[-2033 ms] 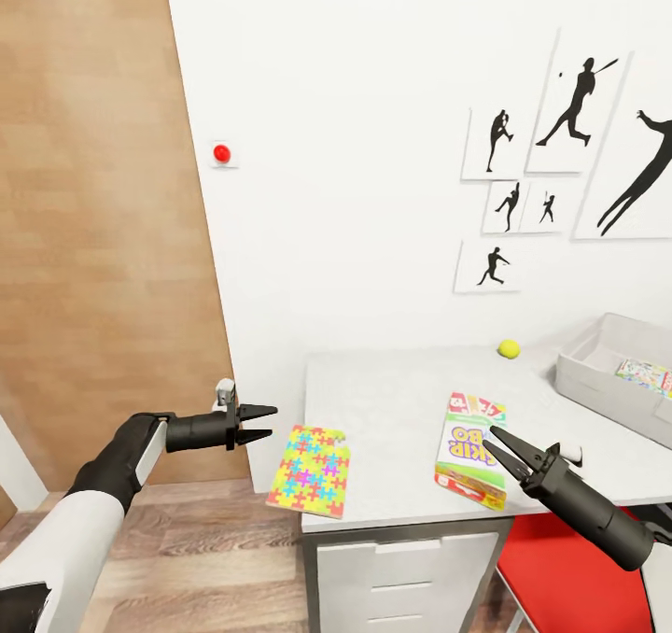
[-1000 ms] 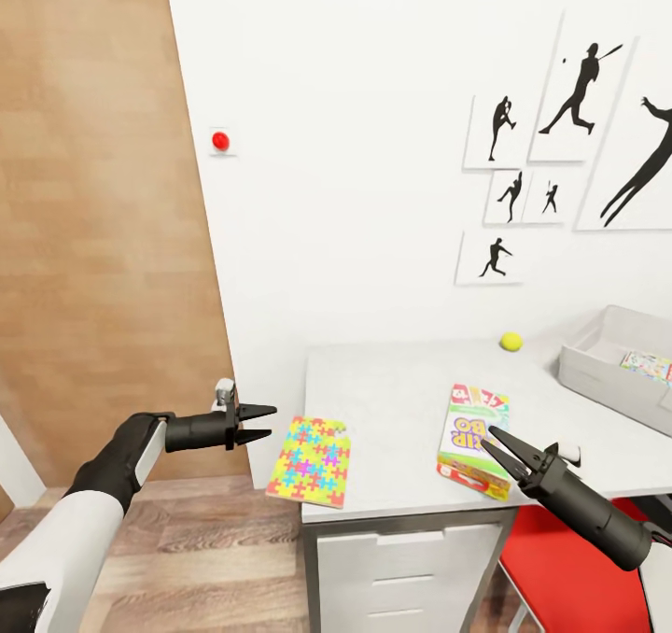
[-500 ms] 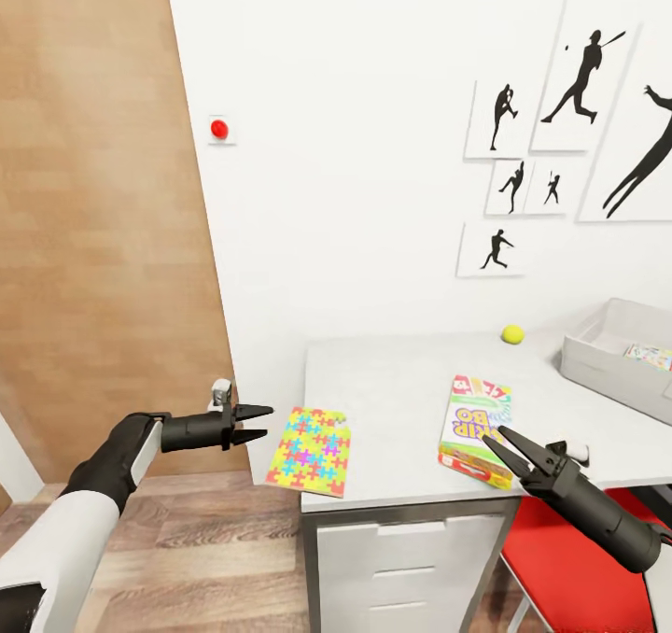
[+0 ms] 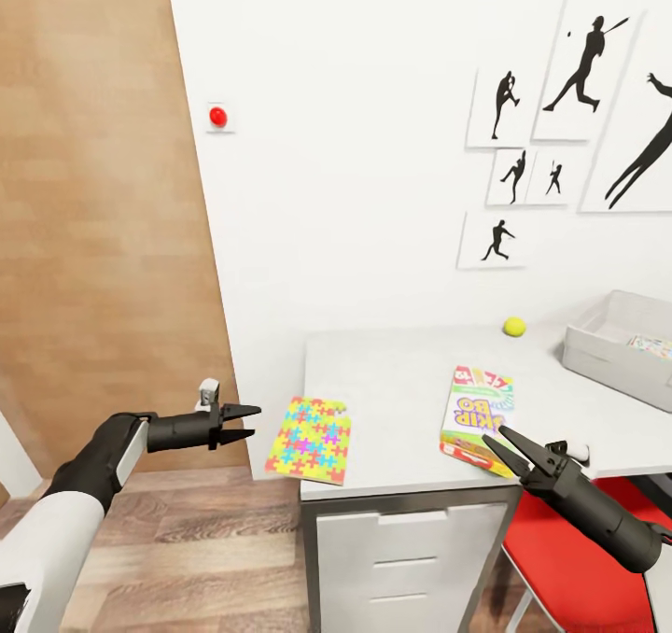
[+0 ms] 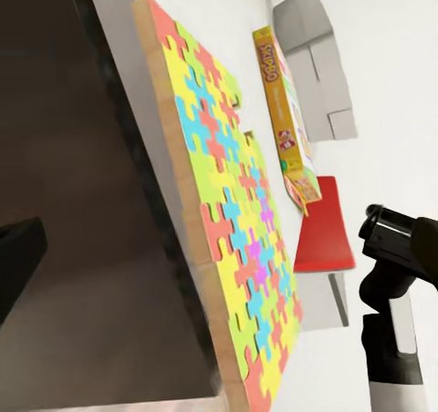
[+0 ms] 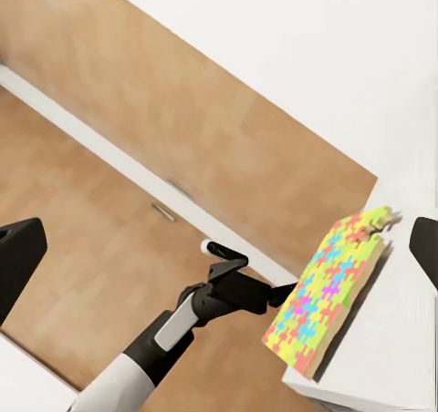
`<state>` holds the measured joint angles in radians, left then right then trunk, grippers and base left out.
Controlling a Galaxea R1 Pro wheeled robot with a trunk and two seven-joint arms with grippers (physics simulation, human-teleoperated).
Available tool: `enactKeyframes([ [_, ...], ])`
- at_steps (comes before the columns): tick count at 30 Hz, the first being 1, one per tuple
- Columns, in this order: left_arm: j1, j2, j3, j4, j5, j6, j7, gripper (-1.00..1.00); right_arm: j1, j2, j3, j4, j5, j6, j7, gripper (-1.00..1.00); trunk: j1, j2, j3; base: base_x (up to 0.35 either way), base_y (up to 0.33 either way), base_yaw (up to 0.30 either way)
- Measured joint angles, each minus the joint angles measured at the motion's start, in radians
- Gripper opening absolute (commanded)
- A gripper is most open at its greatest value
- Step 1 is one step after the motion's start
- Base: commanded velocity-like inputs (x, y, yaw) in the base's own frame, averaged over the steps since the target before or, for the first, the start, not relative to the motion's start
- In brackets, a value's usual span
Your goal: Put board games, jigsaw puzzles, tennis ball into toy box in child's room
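Observation:
On the pale table (image 4: 392, 372), a jigsaw puzzle (image 4: 310, 440) lies half over the left edge. My left gripper (image 4: 254, 422) hovers open just left of it, level with the sheet. The left wrist view shows the puzzle (image 5: 228, 211) edge-on and close. A board game (image 4: 476, 416) lies near the front edge, and my open right gripper (image 4: 492, 434) is at its near corner. The tennis ball (image 4: 513, 327) rests by the wall. At the far right, the toy box (image 4: 607, 353) holds a colourful flat item (image 4: 651, 343). The right wrist view looks past the puzzle (image 6: 333, 293) at the left gripper (image 6: 278, 293).
White drawers (image 4: 401, 558) sit under the table front, and a red chair (image 4: 560, 577) is beneath my right arm. A wood-panelled wall (image 4: 103, 241) stands to the left, above plank floor (image 4: 215, 549). Silhouette posters (image 4: 560, 129) hang above the table.
The view has shifted slightly. My left gripper has drawn back a little to the left, away from the puzzle's overhanging edge. The right gripper stays at the board game's corner.

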<state>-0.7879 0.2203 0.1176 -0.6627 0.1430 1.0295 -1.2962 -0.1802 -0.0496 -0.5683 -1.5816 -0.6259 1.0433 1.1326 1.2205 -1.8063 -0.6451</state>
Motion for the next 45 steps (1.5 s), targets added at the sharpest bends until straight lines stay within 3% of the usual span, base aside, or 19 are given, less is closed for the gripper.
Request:
enactKeyframes([
  [9, 0.000, -0.006, -0.002, 0.001, -0.002, -0.001, 0.007, 1.00, 0.000, 0.002, 0.001, 0.000, 0.000, 0.000, 0.000, 1.00, 0.035, -0.063, -0.028, 0.000, 0.000, 0.000],
  [45, 0.000, -0.009, -0.005, 0.003, -0.001, -0.006, 0.010, 1.00, 0.000, 0.004, 0.002, 0.000, 0.000, 0.000, 0.000, 1.00, 0.035, -0.063, -0.028, 0.000, -0.038, 0.000],
])
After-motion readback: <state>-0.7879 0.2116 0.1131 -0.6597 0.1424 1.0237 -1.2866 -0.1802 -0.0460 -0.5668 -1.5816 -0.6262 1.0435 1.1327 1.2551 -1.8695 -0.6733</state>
